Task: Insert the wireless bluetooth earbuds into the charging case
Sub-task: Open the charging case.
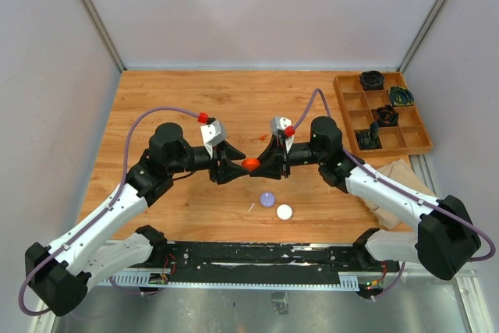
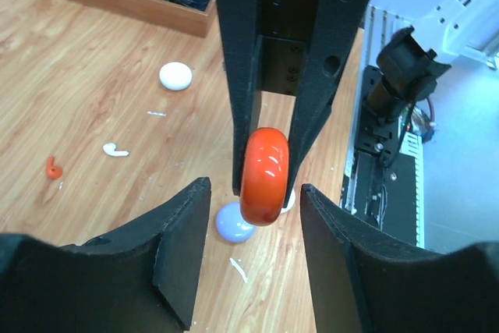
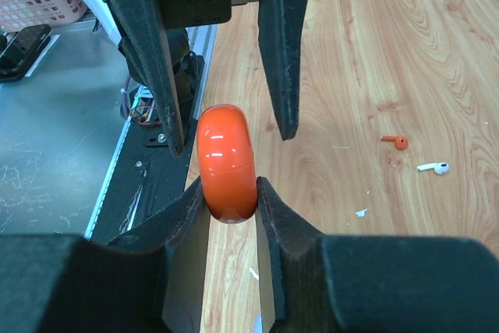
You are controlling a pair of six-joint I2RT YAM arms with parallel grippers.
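My right gripper is shut on an orange-red round charging case and holds it on edge above the table; the grip shows in the right wrist view. My left gripper faces it, open, its fingers on either side of the case without touching. An orange-red earbud and a white earbud lie loose on the wood; they also show in the right wrist view, orange-red and white. No pale purple earbud is in view.
A lilac puck and a white puck lie on the table just in front of the grippers. A small white sliver lies beside them. A wooden compartment tray with dark items stands at the back right.
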